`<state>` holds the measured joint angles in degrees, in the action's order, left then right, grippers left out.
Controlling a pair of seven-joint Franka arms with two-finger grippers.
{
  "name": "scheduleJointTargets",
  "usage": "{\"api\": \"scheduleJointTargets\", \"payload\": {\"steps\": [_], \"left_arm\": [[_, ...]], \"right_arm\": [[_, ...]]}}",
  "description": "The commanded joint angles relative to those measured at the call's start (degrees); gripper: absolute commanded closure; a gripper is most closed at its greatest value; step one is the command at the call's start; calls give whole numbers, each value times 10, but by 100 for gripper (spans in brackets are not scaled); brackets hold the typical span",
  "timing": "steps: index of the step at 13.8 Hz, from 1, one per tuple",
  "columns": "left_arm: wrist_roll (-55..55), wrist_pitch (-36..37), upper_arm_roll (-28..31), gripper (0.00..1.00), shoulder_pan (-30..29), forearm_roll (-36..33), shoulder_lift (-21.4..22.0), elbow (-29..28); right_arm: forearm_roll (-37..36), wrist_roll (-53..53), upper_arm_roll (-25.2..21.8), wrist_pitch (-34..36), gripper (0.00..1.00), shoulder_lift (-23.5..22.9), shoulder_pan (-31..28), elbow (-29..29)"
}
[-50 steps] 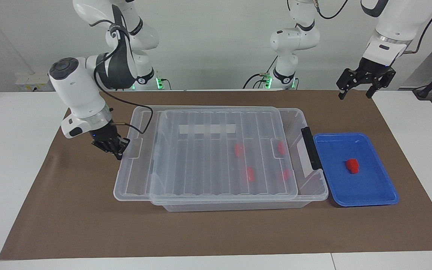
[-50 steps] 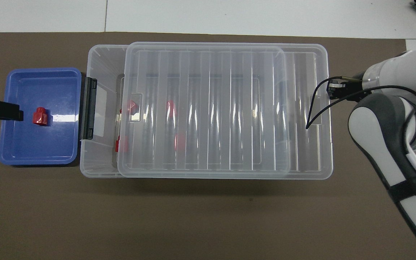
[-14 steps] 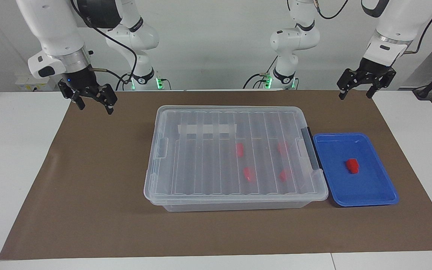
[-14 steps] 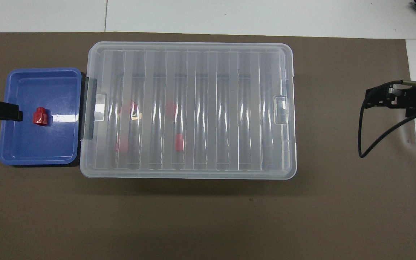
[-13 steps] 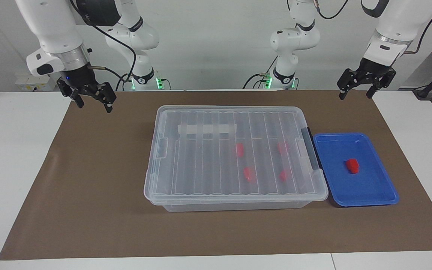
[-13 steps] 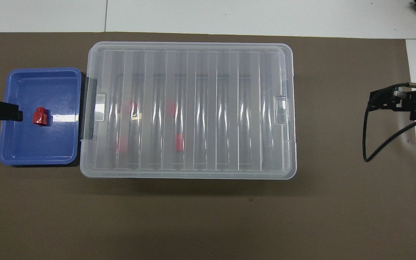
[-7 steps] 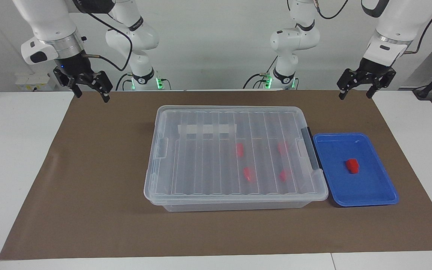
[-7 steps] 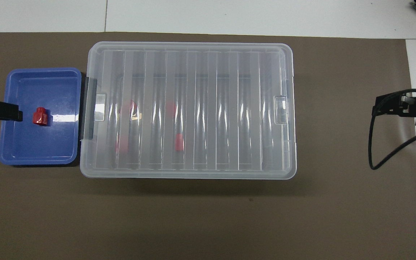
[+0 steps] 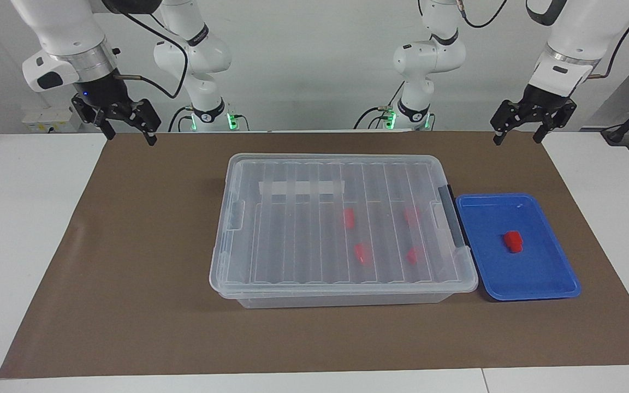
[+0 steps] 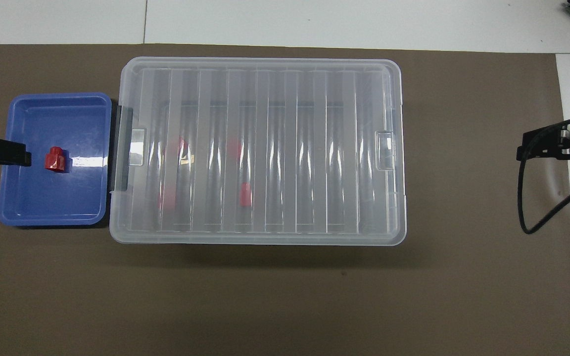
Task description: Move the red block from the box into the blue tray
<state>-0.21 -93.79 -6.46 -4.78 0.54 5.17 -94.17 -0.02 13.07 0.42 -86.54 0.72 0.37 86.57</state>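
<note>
Red block (image 9: 512, 242) sits in blue tray (image 9: 549, 284) beside lidded box (image 9: 342, 295); left gripper (image 9: 520, 134) and right gripper (image 9: 127, 132) raised, jaws released, empty

A robotics lab: white arms (image 9: 200, 49) mounted at a bare white counter (image 9: 19, 218) with a brown mat (image 9: 129, 273), cables trailing.

White wall (image 9: 314, 65), white table (image 9: 25, 218), brown mat (image 9: 145, 229)
</note>
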Motion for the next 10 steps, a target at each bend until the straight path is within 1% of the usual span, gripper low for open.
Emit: {"api": "scheduleJointTargets", "payload": {"steps": [1,10], "left_arm": [[-1,4,5,0,2,4,11,-11],[-1,4,5,0,2,4,11,-11]], "right_arm": [[-9,-13,5,13,0,-4,-2,-8],[-6,-24,12,7,0,-3,-2,-6]]}}
